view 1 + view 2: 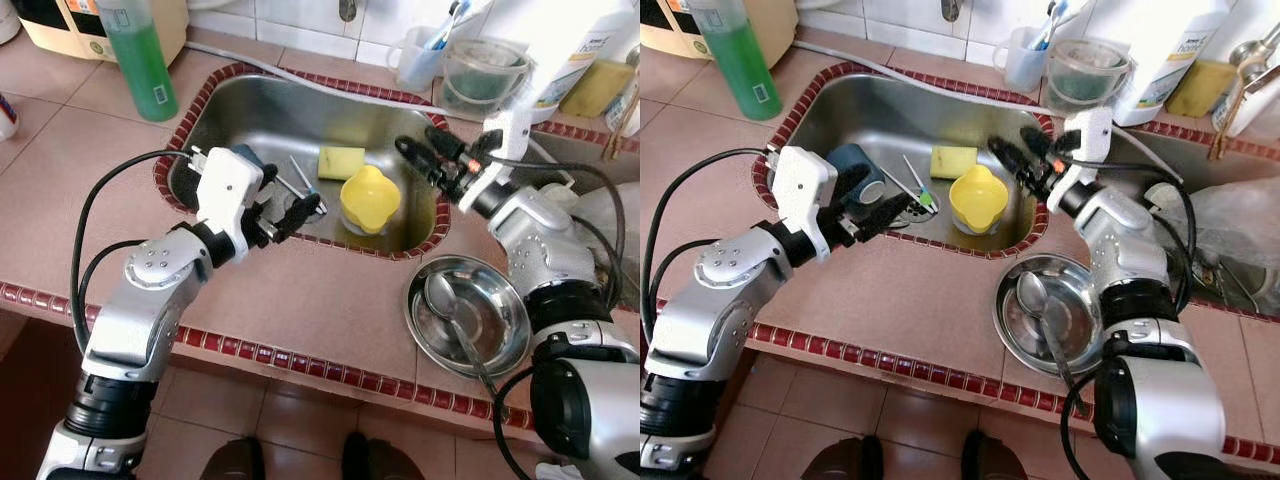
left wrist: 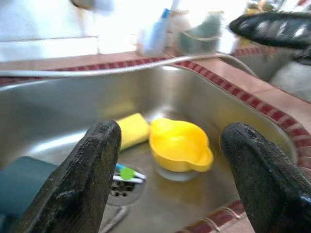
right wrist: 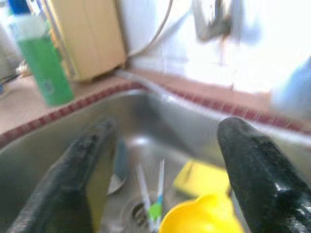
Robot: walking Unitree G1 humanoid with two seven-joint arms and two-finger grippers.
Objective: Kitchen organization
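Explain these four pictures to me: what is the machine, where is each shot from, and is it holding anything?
A humanoid robot stands at a tiled kitchen counter. The two wide pictures come from its head camera; the two close ones look along each wrist's black fingers. The left gripper and right gripper both hover over the stainless steel sink, jaws open, holding nothing. In the sink lie a yellow plastic bowl, a yellow sponge, a dark blue cup and some thin utensils near the drain. On the counter sit a round steel dish with a metal spoon, and a green soap bottle.
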